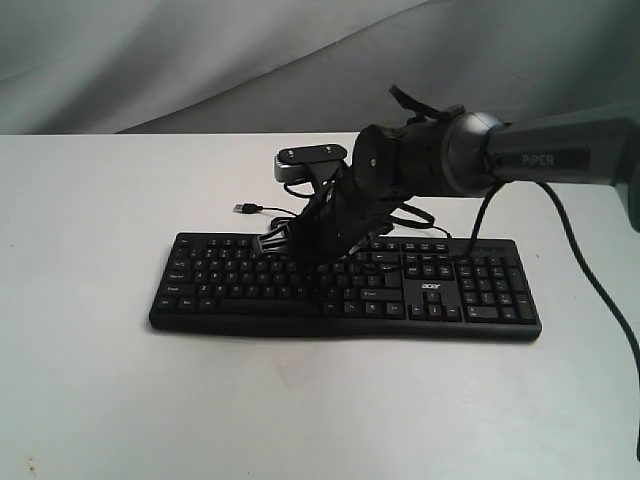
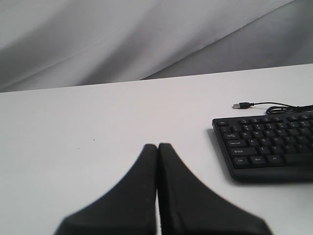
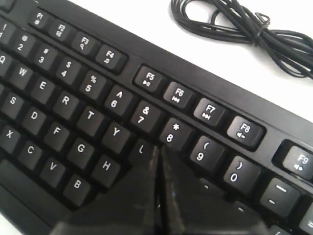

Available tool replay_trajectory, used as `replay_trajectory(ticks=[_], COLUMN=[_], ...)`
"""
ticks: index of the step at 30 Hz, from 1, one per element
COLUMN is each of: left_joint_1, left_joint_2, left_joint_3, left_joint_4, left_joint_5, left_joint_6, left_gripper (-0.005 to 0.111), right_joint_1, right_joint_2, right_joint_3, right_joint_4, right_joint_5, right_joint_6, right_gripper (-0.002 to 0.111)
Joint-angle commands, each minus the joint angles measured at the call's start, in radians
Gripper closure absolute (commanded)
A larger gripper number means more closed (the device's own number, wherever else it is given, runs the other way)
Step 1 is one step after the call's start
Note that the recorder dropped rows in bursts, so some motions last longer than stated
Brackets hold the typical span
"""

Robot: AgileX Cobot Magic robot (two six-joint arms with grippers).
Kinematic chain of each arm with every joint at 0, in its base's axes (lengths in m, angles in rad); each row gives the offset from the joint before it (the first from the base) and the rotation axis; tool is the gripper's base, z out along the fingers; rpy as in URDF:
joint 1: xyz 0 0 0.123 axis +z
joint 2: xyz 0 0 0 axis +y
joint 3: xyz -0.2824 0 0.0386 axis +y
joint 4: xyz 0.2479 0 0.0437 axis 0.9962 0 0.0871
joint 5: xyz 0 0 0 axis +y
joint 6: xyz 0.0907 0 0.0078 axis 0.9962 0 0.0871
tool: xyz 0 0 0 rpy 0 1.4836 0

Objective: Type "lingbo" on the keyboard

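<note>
1. Keyboard (image 1: 345,290) flat on the white tabletop (image 1: 100,400), centre of the exterior frame. Long axis left to right across it, number pad (image 1: 490,285) at the right end, "acer" logo (image 1: 431,289) just left of that pad.
2. Right end effector (image 1: 285,243) reaching in from the right edge of the exterior frame, across the middle, down over the letter block left of centre. Fingers pressed together into one blunt tip, pinching nothing.
3. Same tip (image 3: 157,149) at lower centre of the right wrist frame, just below the 7 key (image 3: 142,113) and 8 key (image 3: 173,133), beside the half-covered U key (image 3: 141,148). Probably over the spot where I sits. Touching the cap or just above it: cannot tell.
4. Deciding relation: every letter of the word inside the block around this tip, strung along the long axis. G key (image 3: 80,149) and B key (image 3: 76,185) readable toward the lower left; L, N and O hidden or unreadable. Likely short shifts along the rows, no long reach.
5. Left end effector (image 2: 157,147) likewise pressed together and empty, high over bare tabletop. Keyboard (image 2: 266,142) apart from it at the right edge of that view, only its Esc-to-Ctrl end showing. Farther arm by a clear margin.
6. Cable (image 3: 244,29) in a loose coil behind the function row, upper right of the right wrist frame. USB plug (image 1: 243,208) lying free on the tabletop behind the keyboard, off the keys.
</note>
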Motion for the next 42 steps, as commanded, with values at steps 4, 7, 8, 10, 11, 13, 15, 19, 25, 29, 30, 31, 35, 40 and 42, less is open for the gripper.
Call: replay_trajectory(ticks=[4, 7, 8, 10, 11, 13, 15, 19, 25, 29, 30, 31, 35, 40, 42], left_joint_1=[0.002, 0.002, 0.002, 0.002, 0.002, 0.002, 0.002, 0.002, 0.002, 0.002, 0.002, 0.002, 0.002, 0.002, 0.002], left_joint_2=[-0.003, -0.003, -0.003, -0.003, -0.003, -0.003, -0.003, -0.003, -0.003, -0.003, -0.003, -0.003, -0.003, -0.003, -0.003], left_joint_3=[0.004, 0.004, 0.004, 0.004, 0.004, 0.004, 0.004, 0.004, 0.004, 0.004, 0.004, 0.004, 0.004, 0.004, 0.004], left_joint_4=[-0.008, -0.008, -0.008, -0.008, -0.008, -0.008, -0.008, -0.008, -0.008, -0.008, -0.008, -0.008, -0.008, -0.008, -0.008], left_joint_5=[-0.005, -0.005, -0.005, -0.005, -0.005, -0.005, -0.005, -0.005, -0.005, -0.005, -0.005, -0.005, -0.005, -0.005, -0.005], left_joint_6=[-0.004, -0.004, -0.004, -0.004, -0.004, -0.004, -0.004, -0.004, -0.004, -0.004, -0.004, -0.004, -0.004, -0.004, -0.004], left_gripper=[0.106, 0.106, 0.106, 0.106, 0.106, 0.106, 0.106, 0.106, 0.106, 0.106, 0.106, 0.106, 0.106, 0.106, 0.106], right_joint_1=[-0.003, -0.003, -0.003, -0.003, -0.003, -0.003, -0.003, -0.003, 0.04, 0.072, 0.074, 0.077, 0.077, 0.077, 0.077], right_joint_2=[0.01, 0.021, 0.021, 0.021, 0.018, 0.013, 0.0, -0.038, -0.075, -0.072, -0.072, -0.066, -0.048, -0.048, -0.048], right_joint_3=[-0.007, -0.007, -0.007, -0.007, -0.007, -0.007, -0.007, -0.007, -0.007, -0.007, -0.007, -0.007, -0.003, 0.01, 0.01], right_joint_4=[-0.007, -0.007, -0.007, -0.007, -0.007, -0.007, -0.007, -0.009, -0.002, -0.006, -0.006, -0.006, -0.007, -0.007, -0.007], right_joint_5=[0.011, 0.018, 0.018, 0.02, 0.02, 0.021, 0.026, 0.043, 0.078, 0.087, 0.093, 0.097, 0.092, 0.061, 0.059], right_joint_6=[0.012, 0.02, 0.02, 0.02, 0.02, 0.02, 0.017, 0.013, -0.013, -0.018, -0.018, -0.018, -0.016, -0.016, -0.016], right_gripper=[0.108, 0.108, 0.108, 0.108, 0.108, 0.108, 0.108, 0.108, 0.108, 0.108, 0.108, 0.108, 0.108, 0.108, 0.108])
